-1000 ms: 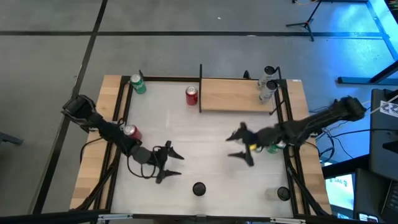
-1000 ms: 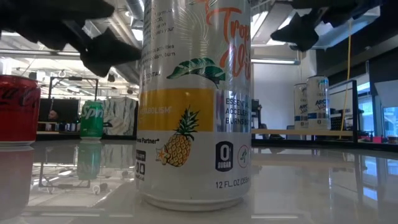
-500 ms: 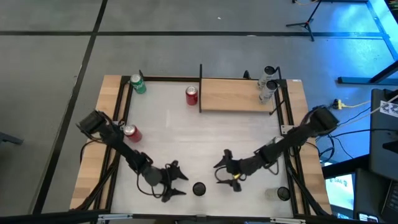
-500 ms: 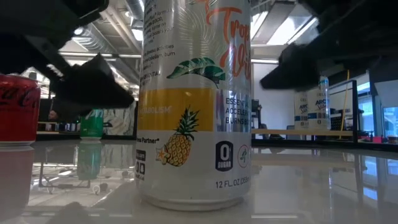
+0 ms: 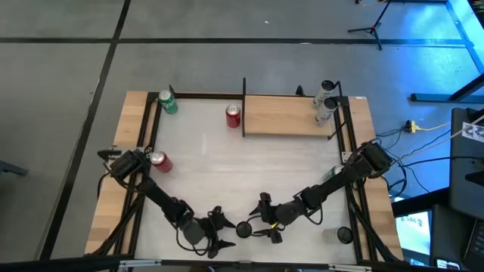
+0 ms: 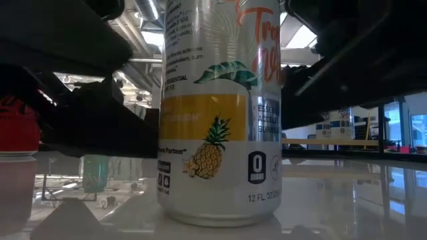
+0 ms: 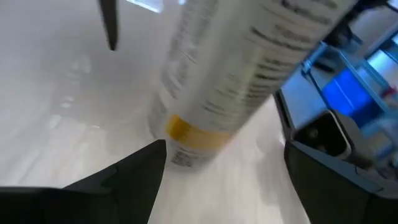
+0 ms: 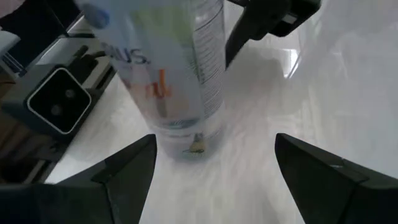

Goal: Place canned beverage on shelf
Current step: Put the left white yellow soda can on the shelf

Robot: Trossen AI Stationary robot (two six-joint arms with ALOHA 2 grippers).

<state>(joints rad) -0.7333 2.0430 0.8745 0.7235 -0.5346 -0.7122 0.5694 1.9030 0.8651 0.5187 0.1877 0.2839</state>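
A tall white can with a pineapple picture (image 6: pixel 220 113) stands upright on its base on the white table, near the middle of the front edge (image 5: pixel 243 229). My left gripper (image 5: pixel 220 231) is open, low, just left of the can. In its wrist view (image 7: pixel 224 180) the can (image 7: pixel 242 68) stands right ahead of the gap. My right gripper (image 5: pixel 264 220) is open, low, just right of the can. In its wrist view (image 8: pixel 214 171) the can (image 8: pixel 168 68) stands ahead. The pale wooden shelf (image 5: pixel 283 115) lies at the far edge. My left gripper has one fingertip (image 7: pixel 152 152) right beside the can's base (image 7: pixel 177 134); I cannot tell whether it touches. My right gripper's fingers stand short of the can and touch nothing.
Two pale cans (image 5: pixel 325 102) stand on the shelf's right end. A red can (image 5: pixel 233 115) stands by the shelf's left end, a green can (image 5: pixel 167 102) at the far left corner, another red can (image 5: pixel 159 160) at the left. A dark round thing (image 5: pixel 344 236) sits front right.
Both grippers have come down and toward the table's near edge, closing in on the pineapple can from its left and right, both staying open. The can, still upright, has shifted a little toward the table's right.
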